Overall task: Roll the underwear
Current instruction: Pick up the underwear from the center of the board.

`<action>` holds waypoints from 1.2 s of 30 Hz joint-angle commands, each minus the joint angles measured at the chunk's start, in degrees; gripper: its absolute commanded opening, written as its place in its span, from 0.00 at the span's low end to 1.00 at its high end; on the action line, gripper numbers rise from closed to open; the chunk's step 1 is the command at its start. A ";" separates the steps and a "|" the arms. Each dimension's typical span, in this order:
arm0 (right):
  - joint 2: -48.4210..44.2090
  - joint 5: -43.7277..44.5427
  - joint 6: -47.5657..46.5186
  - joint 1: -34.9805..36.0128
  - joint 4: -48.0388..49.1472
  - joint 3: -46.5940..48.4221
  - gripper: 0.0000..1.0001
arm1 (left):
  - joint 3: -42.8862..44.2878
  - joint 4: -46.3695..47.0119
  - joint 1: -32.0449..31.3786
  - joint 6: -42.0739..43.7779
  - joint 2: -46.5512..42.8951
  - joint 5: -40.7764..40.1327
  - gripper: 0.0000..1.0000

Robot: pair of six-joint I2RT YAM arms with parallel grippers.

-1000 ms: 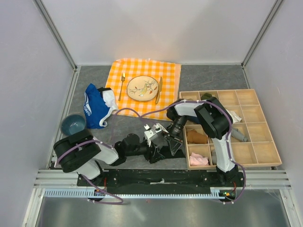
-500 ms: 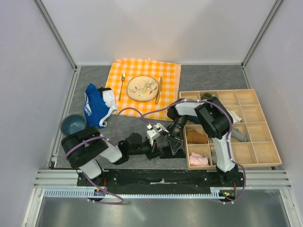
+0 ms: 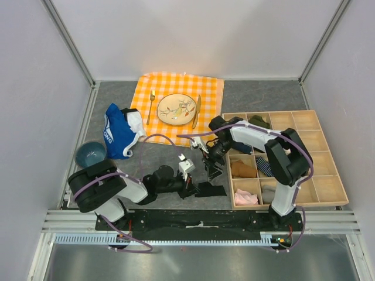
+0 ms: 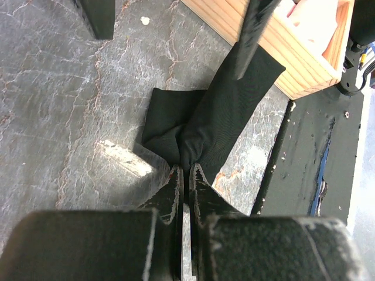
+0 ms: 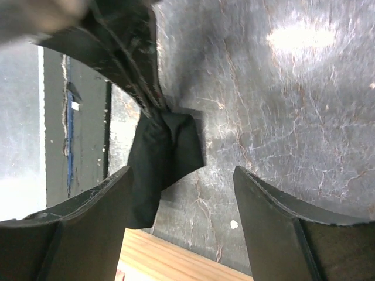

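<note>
The underwear (image 3: 212,189) is a narrow, folded strip of black fabric lying on the grey table just left of the wooden tray. My left gripper (image 3: 192,187) is shut on its left end; in the left wrist view the jaws (image 4: 186,167) pinch bunched cloth (image 4: 220,117). A little farther back, my right gripper (image 3: 212,170) hangs open above the table with nothing in it. In the right wrist view its spread jaws (image 5: 181,175) frame the underwear (image 5: 161,155) and bare table.
A wooden compartment tray (image 3: 328,196) with small cloth items stands at the right, its near corner (image 4: 281,55) close to the underwear. A blue garment (image 3: 119,136) and a grey bowl (image 3: 91,154) lie at the left. An orange checked cloth (image 3: 208,88) with plate and cutlery lies at the back.
My left gripper closed on the underwear's left end. My right gripper opened, released the fabric and drew back and up from it.
</note>
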 commanded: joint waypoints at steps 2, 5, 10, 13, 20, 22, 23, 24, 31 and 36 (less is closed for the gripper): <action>5.37 2.00 7.66 1.22 4.27 -1.26 0.78 | -0.91 -1.08 -0.13 -1.78 -1.93 -2.79 0.02; 6.87 1.75 8.37 2.27 3.66 -1.00 0.78 | -0.91 -1.51 -0.13 -2.04 -2.81 -3.32 0.02; 9.24 0.78 7.93 4.21 1.20 -0.21 0.78 | -1.00 -3.27 -0.22 -1.95 -4.66 -4.90 0.02; 10.74 1.21 7.58 5.52 0.05 0.05 0.76 | -1.00 -4.33 -0.22 -1.95 -5.97 -6.22 0.02; 13.37 2.45 8.55 7.11 -0.30 1.20 0.49 | -1.61 -4.68 -0.13 -2.04 -7.56 -7.72 0.02; 13.55 2.45 8.72 7.20 -0.30 1.64 0.32 | -1.70 -4.59 -0.13 -2.13 -7.74 -7.89 0.02; 13.64 2.36 8.81 7.11 -0.30 1.72 0.26 | -1.79 -4.50 -0.13 -2.22 -7.74 -8.07 0.02; 13.38 2.19 8.81 7.03 -0.21 1.81 0.22 | -1.70 -4.42 -0.13 -2.30 -7.74 -8.33 0.02; 10.39 1.83 8.28 5.45 -0.21 2.78 0.04 | -2.06 -11.86 -0.05 -4.06 -17.38 -9.12 0.36; 2.33 1.05 6.00 1.76 -2.49 5.14 0.03 | 5.14 -39.40 0.31 -4.68 -36.53 -9.65 0.67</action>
